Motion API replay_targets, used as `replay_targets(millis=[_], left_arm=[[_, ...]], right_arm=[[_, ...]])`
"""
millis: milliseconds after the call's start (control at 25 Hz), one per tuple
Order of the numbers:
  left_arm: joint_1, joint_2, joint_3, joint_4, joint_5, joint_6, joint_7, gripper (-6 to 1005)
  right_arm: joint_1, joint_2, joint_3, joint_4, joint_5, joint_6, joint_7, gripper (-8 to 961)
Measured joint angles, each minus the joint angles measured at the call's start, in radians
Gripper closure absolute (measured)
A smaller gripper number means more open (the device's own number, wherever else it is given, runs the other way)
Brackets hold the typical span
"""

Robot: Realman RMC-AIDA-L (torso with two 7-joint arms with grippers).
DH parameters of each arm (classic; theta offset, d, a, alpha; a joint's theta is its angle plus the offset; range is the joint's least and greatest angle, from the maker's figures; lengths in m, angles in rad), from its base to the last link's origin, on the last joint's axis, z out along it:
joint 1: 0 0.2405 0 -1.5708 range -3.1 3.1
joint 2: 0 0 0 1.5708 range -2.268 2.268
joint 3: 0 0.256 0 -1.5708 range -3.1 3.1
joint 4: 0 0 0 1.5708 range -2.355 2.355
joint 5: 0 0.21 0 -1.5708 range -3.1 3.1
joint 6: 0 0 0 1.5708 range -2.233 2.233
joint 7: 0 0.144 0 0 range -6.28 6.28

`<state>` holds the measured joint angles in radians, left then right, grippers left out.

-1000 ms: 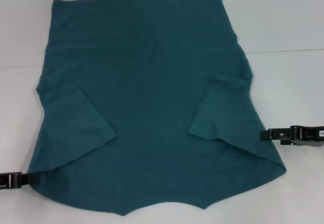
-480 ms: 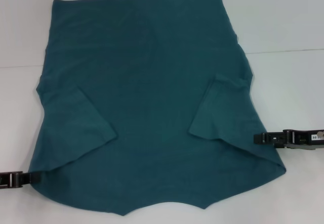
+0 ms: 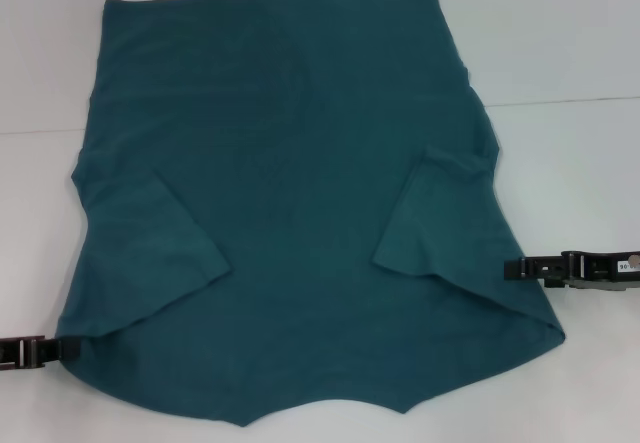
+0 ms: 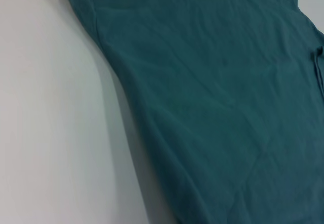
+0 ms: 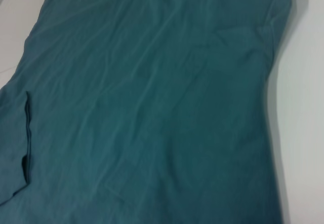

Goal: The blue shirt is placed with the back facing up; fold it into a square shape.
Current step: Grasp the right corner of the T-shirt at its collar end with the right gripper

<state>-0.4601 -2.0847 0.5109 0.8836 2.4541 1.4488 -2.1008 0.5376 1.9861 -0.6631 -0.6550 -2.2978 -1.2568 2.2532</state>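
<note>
The blue shirt [image 3: 290, 203] lies flat on the white table, plain side up, with both short sleeves folded inward onto the body. Its collar end is nearest me. My left gripper [image 3: 50, 350] is low at the shirt's near left corner, touching its edge. My right gripper [image 3: 512, 268] is at the shirt's right edge, near the shoulder. The left wrist view shows the shirt's fabric [image 4: 217, 97] and its side edge against the table. The right wrist view shows the fabric [image 5: 152, 107] with a folded sleeve's edge.
The white table [image 3: 570, 43] shows around the shirt, with a seam line [image 3: 560, 100] running across it at the right. Bare table lies beside the shirt on both sides.
My right gripper has moved a little inward to the shirt's right edge. My left gripper has stayed at the shirt's corner. The shirt has not moved.
</note>
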Motion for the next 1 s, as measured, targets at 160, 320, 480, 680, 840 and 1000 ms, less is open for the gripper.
replay_targets(millis=[160,320,480,680,840,1000], left_arm=[[0.000,0.000,0.000,0.000,0.000,0.000,0.000,975],[0.000,0.000,0.000,0.000,0.000,-0.002,0.000,974],[0.000,0.000,0.000,0.000,0.000,-0.002,0.000,974],[-0.001,0.000,-0.001,-0.001,0.000,-0.002,0.003,974],[-0.002,0.000,-0.002,-0.002,0.000,-0.002,0.003,974],[-0.002,0.000,-0.003,-0.003,0.000,-0.002,0.005,974]], right_arm=[[0.001,0.001,-0.009,0.000,0.000,0.005,-0.001,54],[0.001,0.003,-0.013,0.001,0.000,0.006,-0.001,53],[0.001,0.005,-0.022,0.002,0.000,0.006,-0.001,53],[0.004,0.015,-0.024,-0.002,0.000,-0.005,-0.006,53],[0.011,0.018,-0.024,-0.003,0.001,-0.030,-0.010,53],[0.017,0.019,-0.024,-0.003,0.007,-0.061,-0.021,53]])
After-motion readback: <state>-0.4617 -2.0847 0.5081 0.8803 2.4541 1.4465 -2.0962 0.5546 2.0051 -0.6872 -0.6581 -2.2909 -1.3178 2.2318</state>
